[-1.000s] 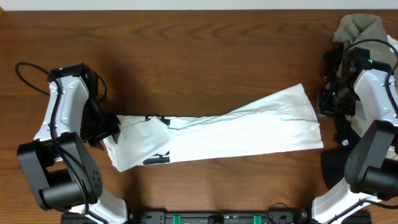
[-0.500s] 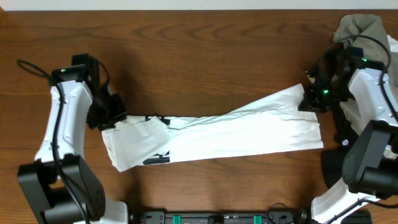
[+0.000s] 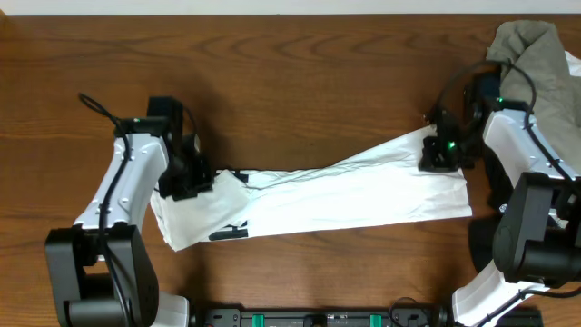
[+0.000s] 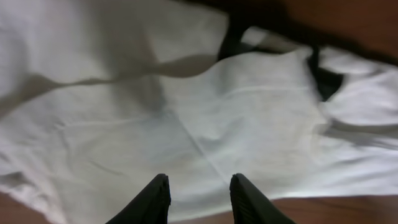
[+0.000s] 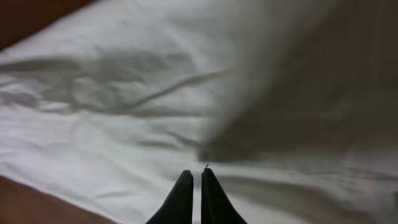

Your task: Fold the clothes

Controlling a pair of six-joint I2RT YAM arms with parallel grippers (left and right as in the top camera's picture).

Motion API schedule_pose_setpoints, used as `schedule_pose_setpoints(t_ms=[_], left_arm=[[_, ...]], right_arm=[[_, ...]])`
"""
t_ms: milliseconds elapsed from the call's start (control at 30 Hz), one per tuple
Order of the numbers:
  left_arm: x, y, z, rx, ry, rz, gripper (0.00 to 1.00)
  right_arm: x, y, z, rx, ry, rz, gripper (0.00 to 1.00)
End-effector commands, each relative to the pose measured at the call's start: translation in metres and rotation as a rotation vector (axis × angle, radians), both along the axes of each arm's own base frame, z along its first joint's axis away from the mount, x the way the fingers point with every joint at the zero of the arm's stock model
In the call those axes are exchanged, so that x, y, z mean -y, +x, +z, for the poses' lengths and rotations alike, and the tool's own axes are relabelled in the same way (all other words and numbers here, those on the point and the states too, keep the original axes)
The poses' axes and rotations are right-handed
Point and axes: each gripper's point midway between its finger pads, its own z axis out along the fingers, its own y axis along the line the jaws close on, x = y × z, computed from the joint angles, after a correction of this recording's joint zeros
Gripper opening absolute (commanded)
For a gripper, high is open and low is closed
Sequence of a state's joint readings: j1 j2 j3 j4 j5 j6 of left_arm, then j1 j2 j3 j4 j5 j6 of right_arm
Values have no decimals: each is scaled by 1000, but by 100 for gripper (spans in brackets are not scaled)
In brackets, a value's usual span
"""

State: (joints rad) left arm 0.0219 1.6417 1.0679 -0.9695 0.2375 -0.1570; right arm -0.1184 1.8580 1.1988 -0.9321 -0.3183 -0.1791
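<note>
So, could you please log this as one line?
T-shirt: long strip; left end effector: open at printed end; right end effector: shut at plain end

Matt white cloth T-shirt [image 3: 363,195] — smooth wood table [image 3: 290,82]

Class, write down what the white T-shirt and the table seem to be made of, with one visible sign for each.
White T-shirt: soft matte fabric, probably cotton knit; it wrinkles and lies in loose folds. Table: brown wood or wood-look laminate, smooth, with visible grain lines; which one cannot be told.
</note>
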Motion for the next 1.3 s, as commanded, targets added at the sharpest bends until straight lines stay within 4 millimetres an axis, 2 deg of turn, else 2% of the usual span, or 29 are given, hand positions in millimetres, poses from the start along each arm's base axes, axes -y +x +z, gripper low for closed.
schedule_pose_setpoints(t_ms=[0, 100, 233, 467, 533, 633, 800, 1067, 1267], left_arm=[[2, -16, -17, -45, -5, 18, 35], [2, -21, -30, -47, -4, 30, 35], [-1, -17, -43, 0, 11, 29, 36], [-30, 17, -46, 142, 178, 33, 37], [-32, 27, -45, 182, 186, 39, 43], [-36, 38, -43, 228, 188, 56, 44], [-46, 45, -42, 255, 192, 88, 46], [-76, 44, -41, 255, 205, 186, 47], [-94, 49, -39, 287, 176, 258, 46]], right_arm=[[-2, -15, -13, -48, -5, -56, 6], [-3, -28, -26, -79, -4, -81, 6], [-6, -50, -41, -133, 0, -88, 5], [-5, -83, -57, -240, -26, -165, 4], [-6, -90, -60, -263, -27, -183, 4], [-11, -97, -61, -284, -21, -182, 2], [-21, -99, -62, -292, -24, -160, 2], [-50, -94, -63, -262, -27, -103, 2], [-57, -87, -65, -229, -39, -97, 3]])
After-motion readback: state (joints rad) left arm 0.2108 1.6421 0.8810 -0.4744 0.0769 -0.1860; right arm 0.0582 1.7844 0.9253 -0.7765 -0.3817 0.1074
